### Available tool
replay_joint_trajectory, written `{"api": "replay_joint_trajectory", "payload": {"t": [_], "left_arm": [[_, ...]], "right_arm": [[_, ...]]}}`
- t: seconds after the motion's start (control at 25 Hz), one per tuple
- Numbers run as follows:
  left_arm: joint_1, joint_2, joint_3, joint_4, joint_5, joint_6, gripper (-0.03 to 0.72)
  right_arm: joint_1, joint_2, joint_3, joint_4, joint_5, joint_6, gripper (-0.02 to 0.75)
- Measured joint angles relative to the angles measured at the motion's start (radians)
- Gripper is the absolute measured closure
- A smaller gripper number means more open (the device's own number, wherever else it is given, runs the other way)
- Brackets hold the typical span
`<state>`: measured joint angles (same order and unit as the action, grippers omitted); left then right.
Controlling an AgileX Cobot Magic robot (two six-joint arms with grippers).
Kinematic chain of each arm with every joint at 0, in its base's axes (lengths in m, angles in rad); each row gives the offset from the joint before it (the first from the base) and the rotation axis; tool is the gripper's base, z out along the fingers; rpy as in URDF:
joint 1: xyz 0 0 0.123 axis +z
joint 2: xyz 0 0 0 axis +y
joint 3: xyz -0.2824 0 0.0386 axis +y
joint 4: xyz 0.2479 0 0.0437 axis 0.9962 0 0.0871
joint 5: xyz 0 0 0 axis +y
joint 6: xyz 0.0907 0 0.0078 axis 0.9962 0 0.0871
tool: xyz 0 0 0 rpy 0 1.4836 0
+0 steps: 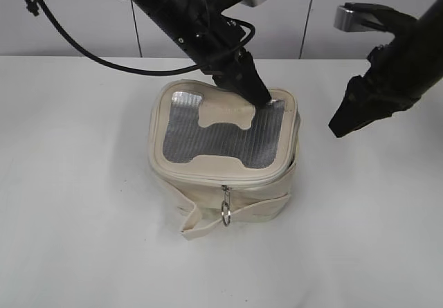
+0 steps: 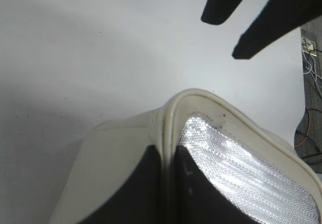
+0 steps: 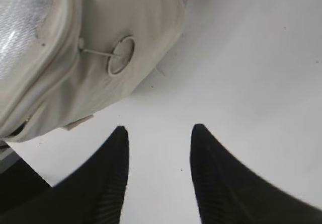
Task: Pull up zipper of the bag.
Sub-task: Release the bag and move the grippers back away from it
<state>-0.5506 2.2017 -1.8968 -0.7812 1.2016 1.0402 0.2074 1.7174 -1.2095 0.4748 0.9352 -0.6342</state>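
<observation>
The bag (image 1: pixel 225 166) is set near the middle of the white bench (image 1: pixel 76 204), with its grey mesh lid panel (image 1: pixel 221 138) facing upward and a cream bone-shaped patch (image 1: pixel 225 116) on it. The zipper (image 1: pixel 221 178) is seen running around the lid rim; one silver pull with a round ring (image 1: pixel 225 211) hangs at the front face. A flat cream strap (image 1: pixel 235 214) is laid across the front. The left claw (image 1: pixel 257 95) is pressed onto the far right part of the lid rim, its fingers (image 2: pixel 193 194) closed on the rim seam. The right claw (image 3: pixel 160 143) is held off to the right of the bag, its fingers spread apart and holding nothing.
</observation>
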Motion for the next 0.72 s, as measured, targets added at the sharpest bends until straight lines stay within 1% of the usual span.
{"api": "replay_joint_trajectory", "payload": {"t": [0.12, 0.2, 0.28, 0.36, 0.48, 0.72], "left_arm": [[0.0, 0.0, 0.0, 0.0, 0.0, 0.0, 0.65], [0.0, 0.0, 0.0, -0.003, 0.001, 0.0, 0.65], [0.0, 0.0, 0.0, -0.006, 0.001, 0.0, 0.65], [0.0, 0.0, 0.0, -0.008, 0.001, 0.0, 0.65], [0.0, 0.0, 0.0, -0.008, 0.001, 0.0, 0.65], [0.001, 0.0, 0.0, -0.011, 0.003, 0.0, 0.65]], "right_arm": [[0.0, -0.032, 0.101, 0.121, -0.064, -0.119, 0.409], [0.0, -0.033, 0.145, 0.231, -0.106, -0.208, 0.406], [0.0, -0.033, 0.181, 0.318, -0.141, -0.286, 0.387], [0.0, -0.033, 0.204, 0.376, -0.167, -0.338, 0.355], [0.0, -0.033, 0.209, 0.397, -0.201, -0.372, 0.328], [0.0, -0.004, 0.216, 0.387, -0.222, -0.384, 0.321]]}}
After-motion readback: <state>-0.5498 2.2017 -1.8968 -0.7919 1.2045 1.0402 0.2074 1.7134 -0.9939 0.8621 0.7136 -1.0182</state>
